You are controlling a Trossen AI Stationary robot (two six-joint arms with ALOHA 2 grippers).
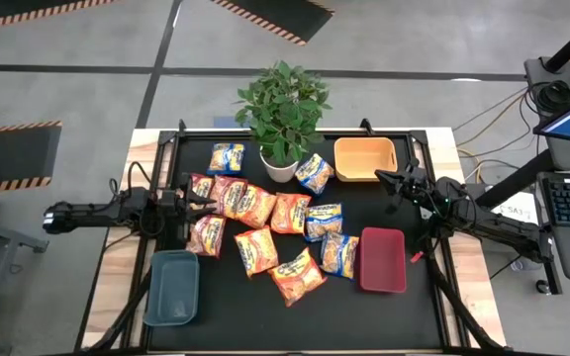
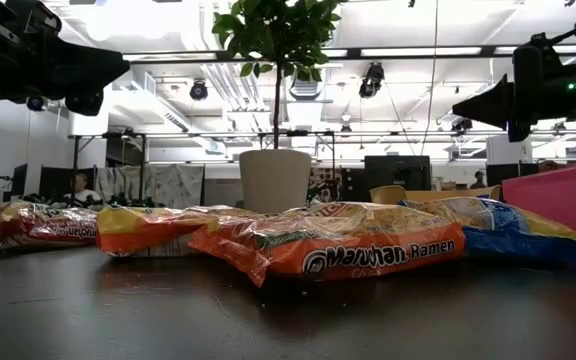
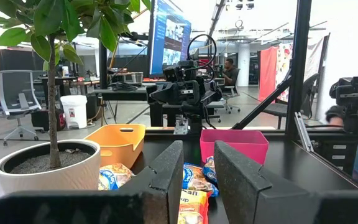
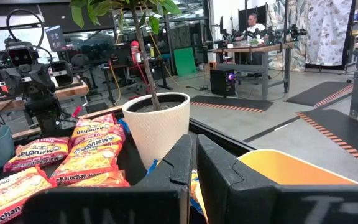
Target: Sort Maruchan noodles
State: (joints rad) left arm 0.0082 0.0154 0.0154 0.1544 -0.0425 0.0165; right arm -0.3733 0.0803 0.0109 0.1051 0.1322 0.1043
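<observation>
Maruchan noodle packets (image 1: 265,232) lie flat and partly overlapping across the middle of the black mat. The red-pink ones (image 1: 206,234) are on the left, the orange ones (image 1: 255,247) in the middle, and the blue-and-yellow ones (image 1: 339,252) mostly on the right. In the low view an orange packet (image 2: 368,250) lies nearest. My left gripper (image 1: 201,203) hovers open above the red-pink packets, raised off the table (image 2: 78,70), its fingers (image 3: 197,152) pointing toward the right side. My right gripper (image 1: 382,178) hangs shut beside the orange bin, also raised (image 2: 478,103), fingers together (image 4: 194,140).
A potted plant in a white pot (image 1: 280,163) stands at the far middle. The orange bin (image 1: 364,158) sits at the far right, the red bin (image 1: 382,259) at the near right, and the grey-blue bin (image 1: 173,287) at the near left. One blue-and-yellow packet (image 1: 226,156) lies apart, left of the pot.
</observation>
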